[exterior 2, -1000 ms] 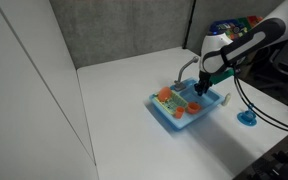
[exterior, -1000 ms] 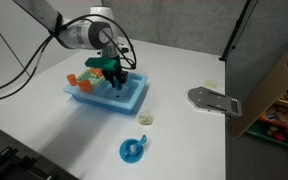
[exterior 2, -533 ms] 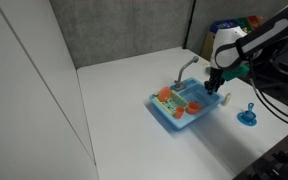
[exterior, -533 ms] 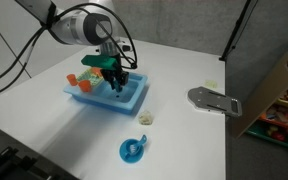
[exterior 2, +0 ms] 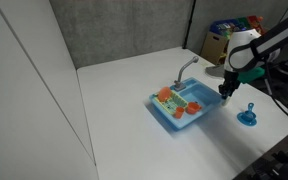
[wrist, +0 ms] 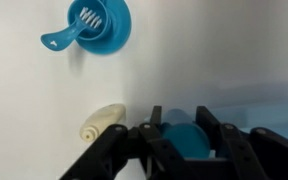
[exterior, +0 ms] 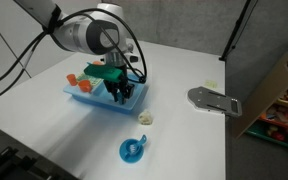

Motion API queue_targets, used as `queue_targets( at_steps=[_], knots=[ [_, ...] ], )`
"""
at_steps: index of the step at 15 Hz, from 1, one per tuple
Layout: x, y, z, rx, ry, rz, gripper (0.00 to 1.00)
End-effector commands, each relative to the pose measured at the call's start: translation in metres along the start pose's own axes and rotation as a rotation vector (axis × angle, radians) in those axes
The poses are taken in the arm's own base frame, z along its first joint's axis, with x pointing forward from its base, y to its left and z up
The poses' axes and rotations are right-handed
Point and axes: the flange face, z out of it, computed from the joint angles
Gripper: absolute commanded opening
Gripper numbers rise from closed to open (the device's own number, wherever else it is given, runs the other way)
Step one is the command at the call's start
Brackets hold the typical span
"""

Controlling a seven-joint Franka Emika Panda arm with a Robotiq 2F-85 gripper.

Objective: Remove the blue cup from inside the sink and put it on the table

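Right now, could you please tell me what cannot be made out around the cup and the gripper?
The cup: the wrist view's lower edge cuts off its bottom; in both exterior views the gripper hides it.
The sink: in an exterior view the arm covers part of its basin.
The cream piece: too small and blurred to identify in either exterior view.

On the table (exterior: pixel 184 140), a small lump (exterior: pixel 146 118) lies between the sink (exterior: pixel 92 102) and a round dish (exterior: pixel 132 150).
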Motion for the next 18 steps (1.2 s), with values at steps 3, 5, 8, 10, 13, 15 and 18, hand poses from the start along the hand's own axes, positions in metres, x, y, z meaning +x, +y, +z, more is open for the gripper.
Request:
queue_targets(
  at_steps=[3,5,8,10,13,15,18],
  knots=[
    [-0.034,0.010,0.014,0.001,-0.008,-0.132,0.15],
    [-0.039,0.010,0.021,-0.001,-0.006,-0.178,0.15],
    [-0.032,0.006,0.031,0.008,-0.029,-0.158,0.40],
    [-0.032,0.005,0.033,0.008,-0.030,-0.158,0.40],
    [-0.031,0.005,0.033,0.008,-0.030,-0.157,0.40],
    [-0.034,0.006,0.034,0.008,-0.019,-0.155,0.15],
    [-0.043,0.009,0.040,0.017,-0.007,-0.179,0.15]
  ],
)
